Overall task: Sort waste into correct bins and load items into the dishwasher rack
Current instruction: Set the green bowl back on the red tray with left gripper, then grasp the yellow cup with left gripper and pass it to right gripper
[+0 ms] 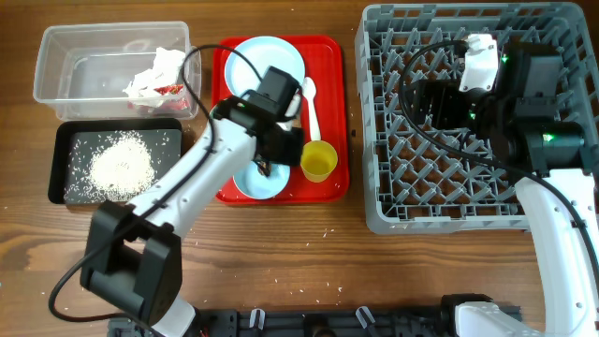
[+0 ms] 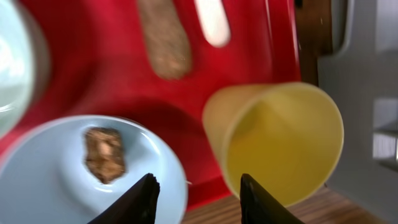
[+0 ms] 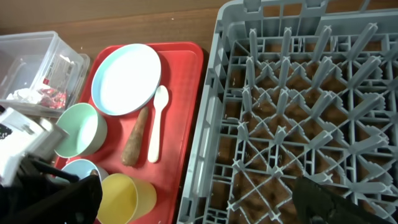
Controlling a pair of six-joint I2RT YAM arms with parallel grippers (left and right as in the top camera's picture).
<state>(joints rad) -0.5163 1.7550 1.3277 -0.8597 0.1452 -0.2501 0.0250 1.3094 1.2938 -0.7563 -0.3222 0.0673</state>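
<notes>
Left claw (image 2: 196, 199) is released, fingers (image 2: 139, 203) spread w/ nothing btw them. It hangs low over the near end of the red serving tray (image 2: 93, 81). One finger is over the rim of the smaller blue bowl (image 2: 56, 168), the other over the lip of the yellow cup (image 2: 280, 143). Neither seems to be touched, though the wrist view is blurred. The small brown lump (image 2: 104, 154) lies inside that bowl. The cup stands mouth up just beside the bowl, at the tray's near corner on the rack side.

Further back on the tray, the brown stick (image 3: 137, 138) and white spoon (image 3: 158, 124) lie side by side, spoon nearer the rack. The pale green bowl (image 3: 81, 130) is on the stick's other side, and the pale blue plate (image 3: 127, 78) sits at the far end.

Far left on the surface (image 1: 309, 262), the clear tub (image 1: 75, 70) holds the crumpled napkin (image 1: 159, 70) and the red wrapper (image 1: 170, 91). Just in front of it, the black tray (image 1: 65, 183) holds a heap of rice (image 1: 120, 167). A few stray grains lie on the surface nr the red tray.

Right claw (image 1: 434, 98) is above the pegs of the grey rack (image 1: 449, 223), in its far half. Only one dark finger (image 3: 329, 202) shows clearly, but the claw is released.
</notes>
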